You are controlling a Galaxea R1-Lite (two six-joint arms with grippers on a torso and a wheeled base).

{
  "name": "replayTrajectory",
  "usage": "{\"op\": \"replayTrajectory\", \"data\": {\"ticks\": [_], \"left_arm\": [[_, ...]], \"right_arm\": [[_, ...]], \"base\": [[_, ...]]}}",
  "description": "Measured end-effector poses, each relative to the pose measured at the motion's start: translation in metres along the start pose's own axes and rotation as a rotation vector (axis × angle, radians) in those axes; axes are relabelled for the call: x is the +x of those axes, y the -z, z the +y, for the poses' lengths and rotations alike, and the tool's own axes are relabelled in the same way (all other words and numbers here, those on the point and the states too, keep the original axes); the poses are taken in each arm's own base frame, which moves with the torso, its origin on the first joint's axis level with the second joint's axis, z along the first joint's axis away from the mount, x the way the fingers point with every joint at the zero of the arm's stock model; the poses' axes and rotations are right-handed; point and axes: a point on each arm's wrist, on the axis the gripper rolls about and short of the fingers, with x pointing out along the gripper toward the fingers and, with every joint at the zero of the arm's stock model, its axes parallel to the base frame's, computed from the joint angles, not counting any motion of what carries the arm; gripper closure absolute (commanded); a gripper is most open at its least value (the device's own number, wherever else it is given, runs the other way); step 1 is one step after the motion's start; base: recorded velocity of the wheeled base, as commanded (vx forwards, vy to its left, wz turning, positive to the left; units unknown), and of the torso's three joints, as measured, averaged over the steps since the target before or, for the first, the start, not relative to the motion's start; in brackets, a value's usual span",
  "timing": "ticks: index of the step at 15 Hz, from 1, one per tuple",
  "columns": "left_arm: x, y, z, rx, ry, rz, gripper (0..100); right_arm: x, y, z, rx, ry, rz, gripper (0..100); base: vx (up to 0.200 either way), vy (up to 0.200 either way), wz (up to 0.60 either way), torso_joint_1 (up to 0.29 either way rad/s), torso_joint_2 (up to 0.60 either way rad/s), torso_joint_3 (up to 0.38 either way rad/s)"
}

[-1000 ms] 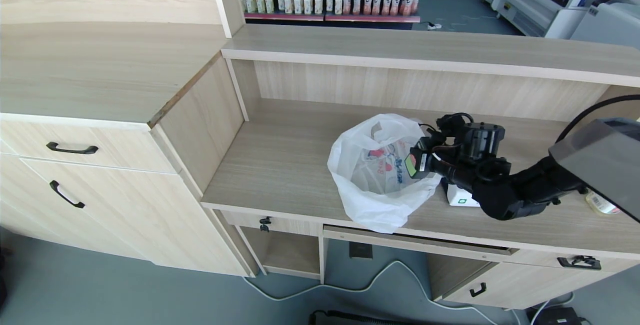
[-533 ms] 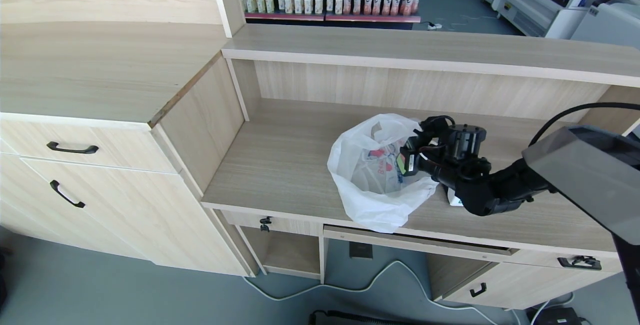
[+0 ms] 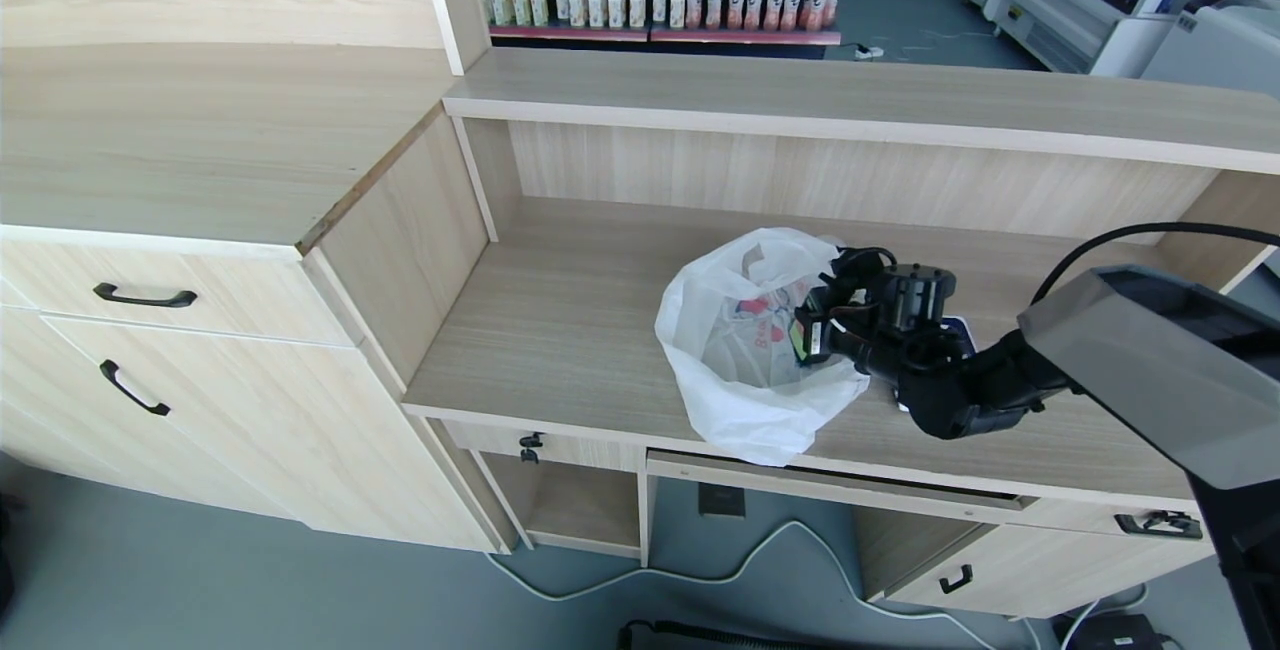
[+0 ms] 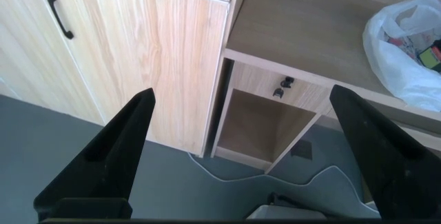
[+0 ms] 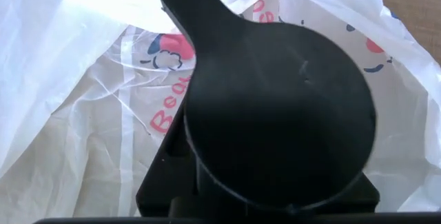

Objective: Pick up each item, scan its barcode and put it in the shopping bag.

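Note:
A white plastic shopping bag (image 3: 745, 350) stands open on the lower wooden counter (image 3: 560, 330). My right gripper (image 3: 812, 335) is at the bag's right rim, shut on a black round item with a green label (image 3: 803, 340). In the right wrist view the item's dark round body (image 5: 275, 114) hangs over the bag's printed inside (image 5: 89, 134). My left gripper (image 4: 241, 155) hangs open above the floor, in front of the cabinet, with nothing between its fingers. The bag (image 4: 406, 45) lies far off from it.
A raised counter ledge (image 3: 850, 95) runs behind the bag. A tall cabinet with black drawer handles (image 3: 145, 298) stands to the left. Cables (image 3: 700, 570) lie on the floor below the counter. Free counter surface lies left of the bag.
My right gripper has carried the black item leftward, from over the bag's right rim to a little further in over its opening, and slightly lower. The bag has stayed in place.

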Motion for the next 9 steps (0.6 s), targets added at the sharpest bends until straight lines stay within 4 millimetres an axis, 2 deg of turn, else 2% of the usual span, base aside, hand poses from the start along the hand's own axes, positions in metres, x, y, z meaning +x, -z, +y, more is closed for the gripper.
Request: {"op": "replayTrajectory", "data": {"ticks": [1, 2, 7, 9], "left_arm": [[0.0, 0.0, 0.0, 0.0, 0.0, 0.0, 0], [0.0, 0.0, 0.0, 0.0, 0.0, 0.0, 0], [0.0, 0.0, 0.0, 0.0, 0.0, 0.0, 0], [0.0, 0.0, 0.0, 0.0, 0.0, 0.0, 0]], "right_arm": [[0.001, 0.001, 0.0, 0.0, 0.0, 0.001, 100], [0.001, 0.002, 0.0, 0.0, -0.001, 0.002, 0], [0.002, 0.003, 0.0, 0.003, -0.001, 0.006, 0], [-0.003, -0.014, 0.0, 0.003, -0.001, -0.03, 0]], "base": [[0.0, 0.0, 0.0, 0.0, 0.0, 0.0], [0.0, 0.0, 0.0, 0.0, 0.0, 0.0], [0.0, 0.0, 0.0, 0.0, 0.0, 0.0], [0.0, 0.0, 0.0, 0.0, 0.0, 0.0]]}}
